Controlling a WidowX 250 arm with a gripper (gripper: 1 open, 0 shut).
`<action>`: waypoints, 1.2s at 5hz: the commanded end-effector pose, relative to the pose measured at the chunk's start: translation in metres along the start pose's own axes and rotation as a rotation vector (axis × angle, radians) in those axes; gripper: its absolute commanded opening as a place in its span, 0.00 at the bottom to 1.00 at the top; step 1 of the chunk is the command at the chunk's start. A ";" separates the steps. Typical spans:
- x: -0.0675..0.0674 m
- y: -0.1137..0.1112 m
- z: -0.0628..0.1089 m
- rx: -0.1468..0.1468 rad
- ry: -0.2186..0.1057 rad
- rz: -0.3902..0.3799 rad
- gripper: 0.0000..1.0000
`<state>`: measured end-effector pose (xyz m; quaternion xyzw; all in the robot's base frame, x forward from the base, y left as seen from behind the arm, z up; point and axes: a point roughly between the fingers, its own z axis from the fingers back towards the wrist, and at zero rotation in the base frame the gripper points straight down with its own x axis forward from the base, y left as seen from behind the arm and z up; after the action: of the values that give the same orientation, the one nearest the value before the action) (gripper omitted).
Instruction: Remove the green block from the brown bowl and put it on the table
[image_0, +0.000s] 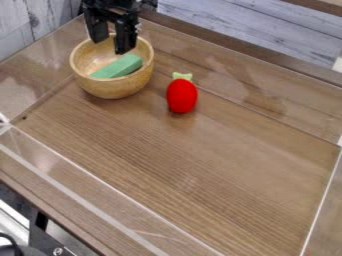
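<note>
At the left of the scene, toward the far side, stands the round, light tan wooden bowl with smooth thick walls (115, 90). Inside it lies the small mint-green rectangular bar (123, 67), set at a slant, one end toward the bowl's right wall. Over the bowl's far part hangs the dark robot gripper (114, 46), its two jaws spread wide, one to the left and one to the right, with nothing held between them. The jaws look to be above or just behind the bar; whether either touches the bowl cannot be told from this angle.

Just right of the bowl, apart from it, sits the red strawberry-like toy with a green top (182, 96), which has no part in the job. Farther right and nearer spreads the glossy brown wood-grain table (221, 170), where the bar should end up.

As for progress, only the approach seems done; gripping, lifting out and setting down on the table are all left.
</note>
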<state>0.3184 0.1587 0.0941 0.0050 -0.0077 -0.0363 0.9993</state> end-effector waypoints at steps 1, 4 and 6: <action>0.011 0.014 0.016 0.037 -0.064 -0.008 1.00; 0.020 0.026 0.006 0.032 -0.077 -0.009 1.00; 0.023 0.031 0.004 0.021 -0.088 -0.001 1.00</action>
<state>0.3380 0.1786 0.0782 -0.0032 -0.0235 -0.0432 0.9988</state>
